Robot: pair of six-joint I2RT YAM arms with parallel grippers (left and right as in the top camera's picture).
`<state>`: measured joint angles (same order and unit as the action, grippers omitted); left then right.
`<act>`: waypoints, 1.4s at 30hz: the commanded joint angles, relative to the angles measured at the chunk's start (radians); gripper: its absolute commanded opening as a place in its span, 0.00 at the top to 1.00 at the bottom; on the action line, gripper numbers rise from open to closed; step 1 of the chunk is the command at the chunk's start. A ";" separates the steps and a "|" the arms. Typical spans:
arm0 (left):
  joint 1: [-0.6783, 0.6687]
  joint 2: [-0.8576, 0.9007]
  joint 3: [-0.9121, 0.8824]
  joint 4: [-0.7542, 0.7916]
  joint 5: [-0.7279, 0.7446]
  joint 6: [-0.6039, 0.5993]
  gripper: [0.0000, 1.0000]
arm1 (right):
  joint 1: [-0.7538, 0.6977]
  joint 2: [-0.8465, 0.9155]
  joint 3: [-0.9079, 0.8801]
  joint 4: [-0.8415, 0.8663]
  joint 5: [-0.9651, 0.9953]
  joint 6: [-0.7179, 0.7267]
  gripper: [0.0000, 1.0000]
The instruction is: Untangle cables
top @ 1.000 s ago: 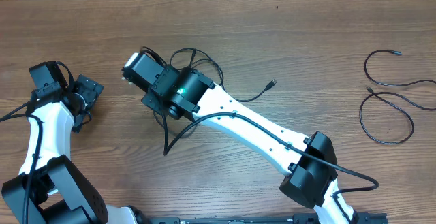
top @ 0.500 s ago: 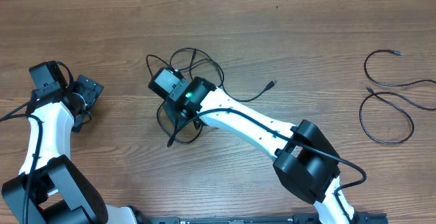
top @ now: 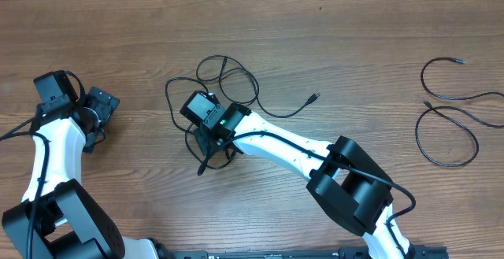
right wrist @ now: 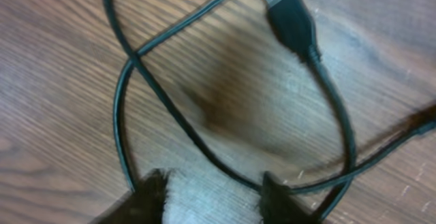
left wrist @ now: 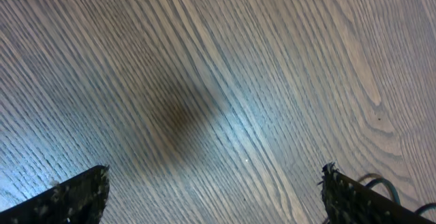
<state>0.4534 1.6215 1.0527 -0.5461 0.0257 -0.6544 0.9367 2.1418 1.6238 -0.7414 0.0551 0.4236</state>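
Observation:
A loose tangle of thin black cables (top: 228, 78) lies at mid-table, one plug end (top: 315, 96) trailing to the right. My right gripper (top: 197, 108) points down over the tangle's lower left part. In the right wrist view its jaws (right wrist: 214, 197) stand open over bare wood, with a cable strand (right wrist: 170, 108) crossing just ahead and running past the right fingertip (right wrist: 279, 197). A blue-tipped USB plug (right wrist: 289, 16) lies beyond. Nothing is held. My left gripper (top: 98, 105) rests far left, wide open (left wrist: 218, 197) over bare table.
Two separate cables lie at the far right as loose loops, one farther back (top: 449, 82) and one nearer (top: 449, 137). The right arm (top: 299, 153) stretches diagonally across the table's middle.
My right gripper came down over the tangle at mid-table, then opened and let go of the cable. The loops have slackened and spread on the table. The left arm has not moved.

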 commanded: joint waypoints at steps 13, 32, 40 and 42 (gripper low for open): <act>0.004 0.000 0.014 0.000 -0.007 -0.006 0.01 | -0.030 -0.027 -0.086 0.195 0.119 -0.242 0.21; 0.005 0.000 0.014 0.000 -0.007 -0.007 0.01 | -0.224 0.026 -0.086 0.206 -0.390 -0.380 0.48; 0.004 0.000 0.014 0.000 -0.007 -0.007 0.00 | -0.187 0.055 -0.086 0.225 -0.352 -0.379 0.57; 0.004 0.000 0.014 0.000 -0.007 -0.006 0.00 | -0.183 0.063 -0.086 0.232 -0.352 -0.375 0.55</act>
<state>0.4534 1.6215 1.0527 -0.5461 0.0254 -0.6544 0.7433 2.1830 1.5436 -0.5205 -0.2985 0.0517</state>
